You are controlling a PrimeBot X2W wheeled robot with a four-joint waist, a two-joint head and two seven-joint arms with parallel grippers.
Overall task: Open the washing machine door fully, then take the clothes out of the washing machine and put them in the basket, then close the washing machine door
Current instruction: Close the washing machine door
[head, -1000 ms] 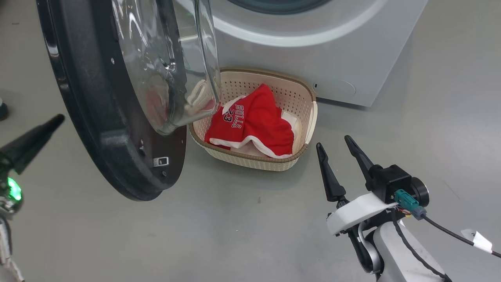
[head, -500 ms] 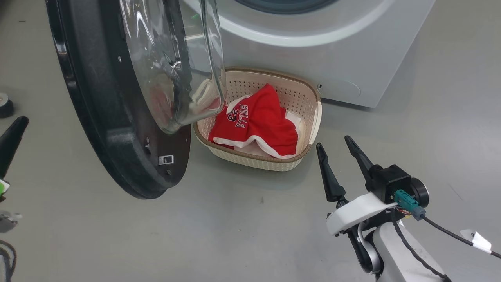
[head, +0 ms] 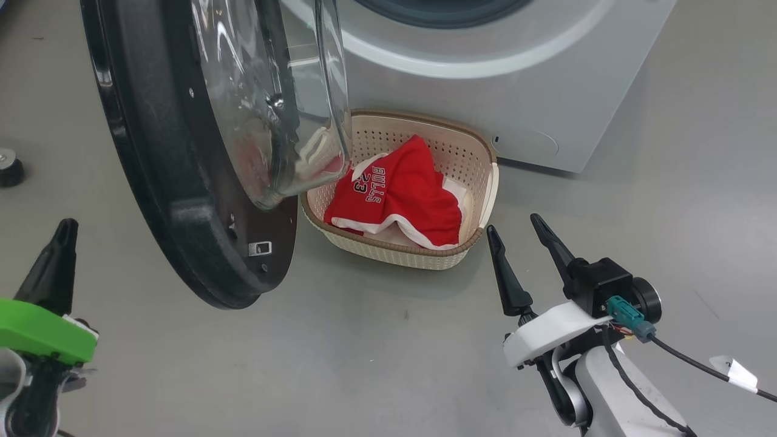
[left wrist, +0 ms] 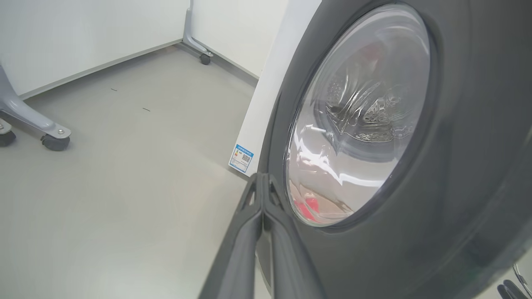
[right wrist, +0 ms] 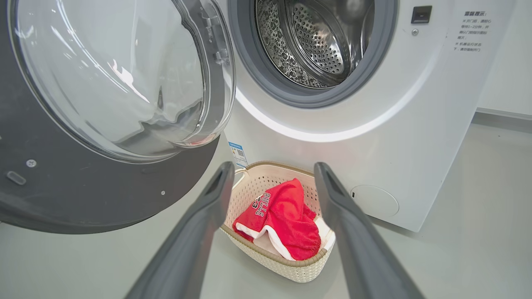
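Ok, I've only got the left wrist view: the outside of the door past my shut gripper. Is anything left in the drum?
Observer: In the right wrist view, the part of the drum that shows is bare steel, with no fabric in it.
Operator: And where are the clothes?
Observer: The clothes, a red jersey over some white fabric, lie in the basket on the floor against the front of the washing machine.
Operator: Is the other arm free?
Observer: Yes. The right gripper is open and empty, on the near right of the basket and not touching it.
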